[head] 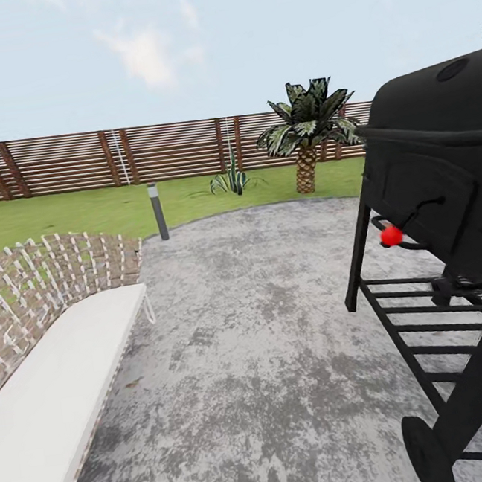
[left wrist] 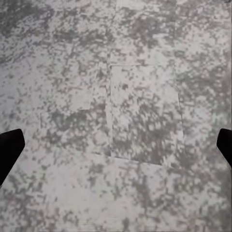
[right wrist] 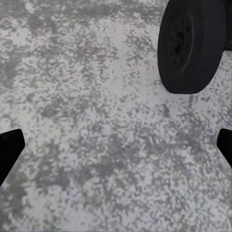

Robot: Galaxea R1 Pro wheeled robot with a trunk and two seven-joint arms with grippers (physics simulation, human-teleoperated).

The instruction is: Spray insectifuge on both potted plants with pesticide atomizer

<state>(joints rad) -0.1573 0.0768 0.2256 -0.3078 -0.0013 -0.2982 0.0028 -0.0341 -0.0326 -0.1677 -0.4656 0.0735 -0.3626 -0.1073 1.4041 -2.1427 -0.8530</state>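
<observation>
1. Garden (head: 80, 210): lawn from nine to one o'clock, paved patio (head: 266, 328) underfoot
2. Left gripper (left wrist: 116, 145) and right gripper (right wrist: 116, 145) spread wide, empty
3. Grill (head: 444, 248) at three o'clock
4. Judged: atomizer unfetched, all spraying left

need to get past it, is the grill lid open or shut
Shut: the black grill has its domed lid seated down on the body, no gap showing.

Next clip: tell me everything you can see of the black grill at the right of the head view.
The black grill stands on the grey paved patio, cut off by the head view's right edge. It has a rounded, closed matt lid, a boxy body with a thin handle and a red knob, slanted legs and a slatted lower shelf. One black wheel rests on the paving, seen close in the right wrist view.
</observation>
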